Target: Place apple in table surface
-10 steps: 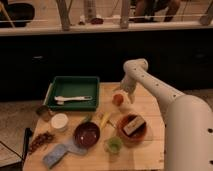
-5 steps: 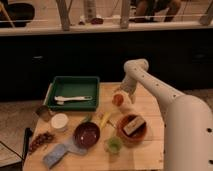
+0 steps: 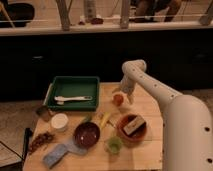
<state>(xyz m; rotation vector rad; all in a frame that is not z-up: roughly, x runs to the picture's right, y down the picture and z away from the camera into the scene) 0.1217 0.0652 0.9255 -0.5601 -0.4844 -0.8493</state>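
The apple (image 3: pixel 118 99) is a small round orange-red fruit at the far middle of the light wooden table surface (image 3: pixel 150 107), just right of the green tray. My gripper (image 3: pixel 121 95) comes down from the white arm and is right at the apple, over its top. The apple rests on the wood.
A green tray (image 3: pixel 74 83) with a white utensil sits at the far left. A yellow banana-like item (image 3: pixel 104 120), a dark red bowl (image 3: pixel 86 134), a green cup (image 3: pixel 114 145), an orange bowl (image 3: pixel 131 128) with a block, and a white cup (image 3: pixel 59 122) lie nearer.
The gripper and the apple have shifted very slightly; otherwise nothing visibly differs.
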